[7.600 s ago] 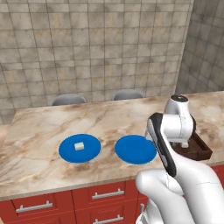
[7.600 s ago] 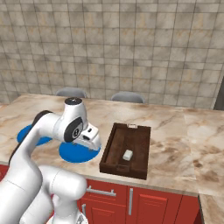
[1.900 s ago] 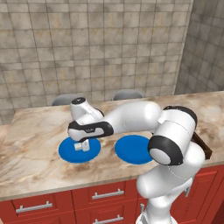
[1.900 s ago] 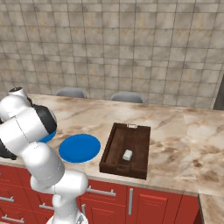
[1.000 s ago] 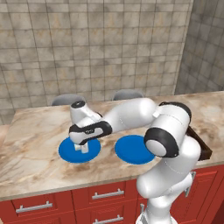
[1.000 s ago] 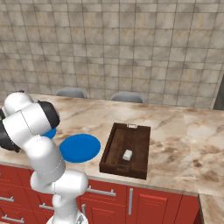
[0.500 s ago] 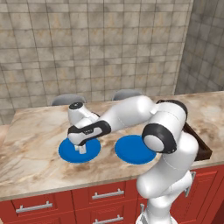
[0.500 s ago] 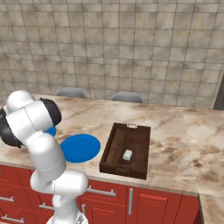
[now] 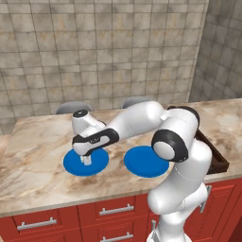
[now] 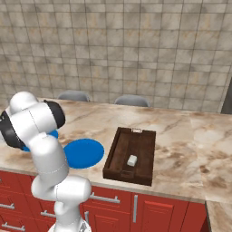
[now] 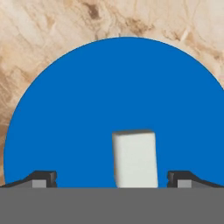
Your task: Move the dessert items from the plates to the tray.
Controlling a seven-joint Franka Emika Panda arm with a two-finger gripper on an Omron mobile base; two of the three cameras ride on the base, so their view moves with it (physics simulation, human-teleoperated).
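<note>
The flat round blue plate (image 11: 87,109) looks smooth and matt, like plastic. The veined beige marble counter (image 9: 38,175) looks polished. The dark brown rectangular tray (image 10: 142,145) shows wood grain.

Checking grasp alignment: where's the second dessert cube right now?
The cube sits on the left plate, between the open end effector fingertips in the hand view; the other cube lies in the tray.
</note>
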